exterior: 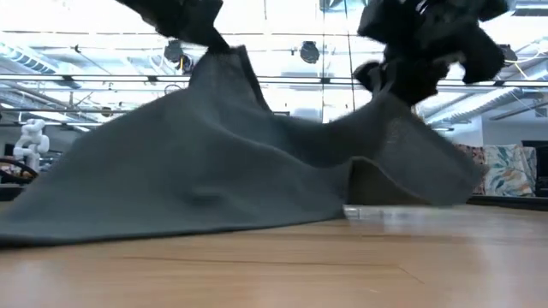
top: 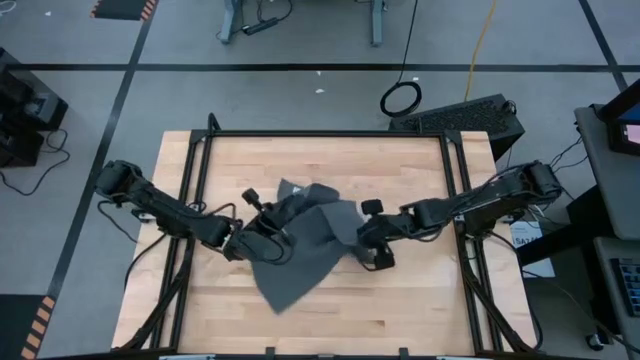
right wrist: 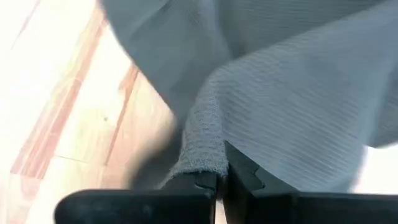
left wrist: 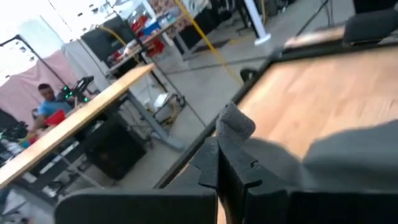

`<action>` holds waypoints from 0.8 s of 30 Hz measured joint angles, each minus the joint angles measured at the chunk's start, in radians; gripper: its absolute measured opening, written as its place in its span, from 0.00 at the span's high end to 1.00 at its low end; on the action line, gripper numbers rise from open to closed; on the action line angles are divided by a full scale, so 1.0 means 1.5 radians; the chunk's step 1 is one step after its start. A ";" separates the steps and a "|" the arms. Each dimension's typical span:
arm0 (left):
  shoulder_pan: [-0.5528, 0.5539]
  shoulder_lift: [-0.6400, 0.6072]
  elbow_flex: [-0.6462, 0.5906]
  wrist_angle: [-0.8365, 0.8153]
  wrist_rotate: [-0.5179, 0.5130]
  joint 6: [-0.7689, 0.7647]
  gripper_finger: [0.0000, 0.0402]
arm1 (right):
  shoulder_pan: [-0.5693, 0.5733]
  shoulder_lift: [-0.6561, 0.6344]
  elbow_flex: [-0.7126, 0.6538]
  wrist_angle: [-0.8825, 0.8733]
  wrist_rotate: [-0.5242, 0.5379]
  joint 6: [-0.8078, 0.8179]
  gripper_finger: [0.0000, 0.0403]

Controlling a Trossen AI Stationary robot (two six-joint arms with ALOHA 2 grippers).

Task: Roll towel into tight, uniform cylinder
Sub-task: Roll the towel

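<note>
The towel (top: 305, 245) lies mid-table (top: 400, 300), between the left gripper (top: 262, 232) and right gripper (top: 366, 235), lifted at both.

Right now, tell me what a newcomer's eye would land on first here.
The grey towel, crumpled mid-table and lifted into two peaks. The left pincer is shut on one edge and the right pincer on another, holding the cloth up while its lower part drapes onto the wooden table.

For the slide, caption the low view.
Both grippers, left and right, lift the grey towel tent-like off the table.
</note>
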 joint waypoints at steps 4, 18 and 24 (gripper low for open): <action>-0.008 -0.036 0.000 0.122 0.001 0.142 1.00 | 0.019 -0.078 0.000 -0.020 0.096 -0.004 1.00; -0.018 -0.187 0.000 0.306 0.019 0.420 1.00 | 0.075 -0.164 -0.014 -0.099 0.096 0.050 1.00; -0.018 -0.230 0.000 0.318 0.180 0.419 1.00 | 0.090 -0.150 -0.099 0.023 0.047 0.069 1.00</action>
